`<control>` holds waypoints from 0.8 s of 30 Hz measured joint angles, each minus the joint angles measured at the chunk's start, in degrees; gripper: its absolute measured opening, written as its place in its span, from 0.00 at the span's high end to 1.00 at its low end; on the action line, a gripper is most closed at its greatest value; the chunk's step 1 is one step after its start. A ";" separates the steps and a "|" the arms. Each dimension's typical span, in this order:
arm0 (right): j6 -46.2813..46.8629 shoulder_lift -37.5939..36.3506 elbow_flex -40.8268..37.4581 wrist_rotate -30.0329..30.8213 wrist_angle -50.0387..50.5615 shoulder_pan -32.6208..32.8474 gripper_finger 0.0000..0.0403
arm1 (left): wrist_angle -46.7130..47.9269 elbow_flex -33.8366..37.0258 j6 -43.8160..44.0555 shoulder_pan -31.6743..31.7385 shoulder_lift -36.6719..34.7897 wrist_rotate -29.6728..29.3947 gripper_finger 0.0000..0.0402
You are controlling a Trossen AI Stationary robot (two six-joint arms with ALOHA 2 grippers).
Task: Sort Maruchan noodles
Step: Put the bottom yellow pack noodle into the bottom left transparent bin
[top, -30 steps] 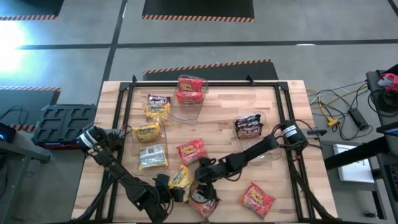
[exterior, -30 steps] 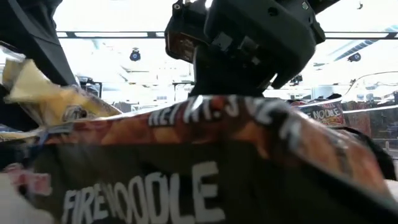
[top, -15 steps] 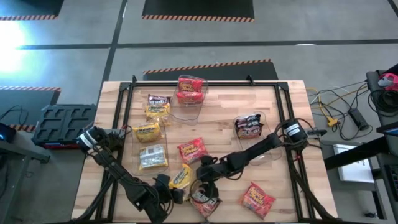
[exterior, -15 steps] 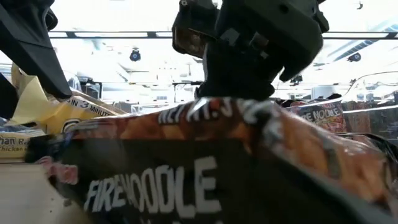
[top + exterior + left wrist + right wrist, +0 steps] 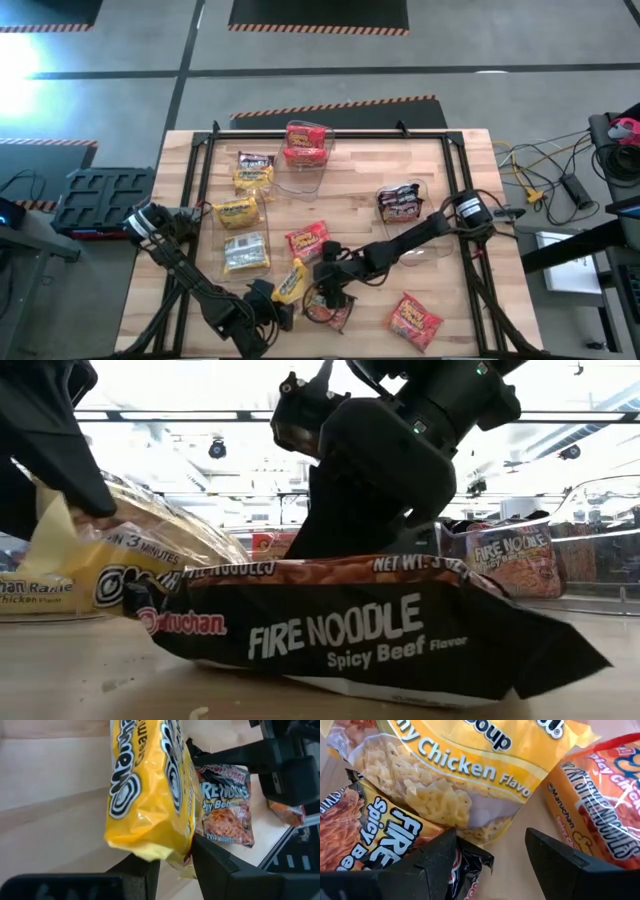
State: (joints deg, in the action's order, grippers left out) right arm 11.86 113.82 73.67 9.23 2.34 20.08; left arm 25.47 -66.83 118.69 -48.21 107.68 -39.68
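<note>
A yellow noodle packet (image 5: pixel 292 280) (image 5: pixel 150 795) sits in my shut left gripper (image 5: pixel 277 299) (image 5: pixel 172 857) near the table's near edge. Just to its right a dark Fire Noodle packet (image 5: pixel 328 312) (image 5: pixel 340 635) lies flat on the table. My right gripper (image 5: pixel 325 288) (image 5: pixel 490 845) is open and hovers over that packet's far end, with a corner of the packet (image 5: pixel 467 862) between its fingers. I cannot tell whether a finger touches it. A red packet (image 5: pixel 308 240) (image 5: pixel 600 795) lies just beyond. My left gripper pinches the yellow packet by its near end (image 5: pixel 165 851) between the two fingers. The fingers come at a slant from the table's near-left side. The packet stands on edge and sticks out beyond the fingertips; in the low view its lower side (image 5: pixel 90 595) is close to the table.
Clear bins hold sorted packets: red ones at the far edge (image 5: pixel 305 145), dark ones on the right (image 5: pixel 400 205), yellow ones on the left (image 5: pixel 240 212) (image 5: pixel 252 170). A pale packet (image 5: pixel 245 252) lies in the left bin and an orange-red packet (image 5: pixel 413 318) lies loose. Bare wood shows at the table's middle right.
The dark Fire Noodle packet, tipped up close before the low camera a second ago, has come down flat on the table and sits slightly farther toward the far edge. My right gripper has shifted a little with it, toward the far-left.
</note>
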 joint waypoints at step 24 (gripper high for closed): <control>-2.45 1.50 0.07 -0.89 -4.74 0.00 0.43 | -2.31 -0.07 -8.95 0.37 -0.04 -6.75 0.55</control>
State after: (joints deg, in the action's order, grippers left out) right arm 9.41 115.33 73.73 8.35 -2.39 20.08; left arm 23.17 -66.89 109.74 -47.83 107.63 -46.43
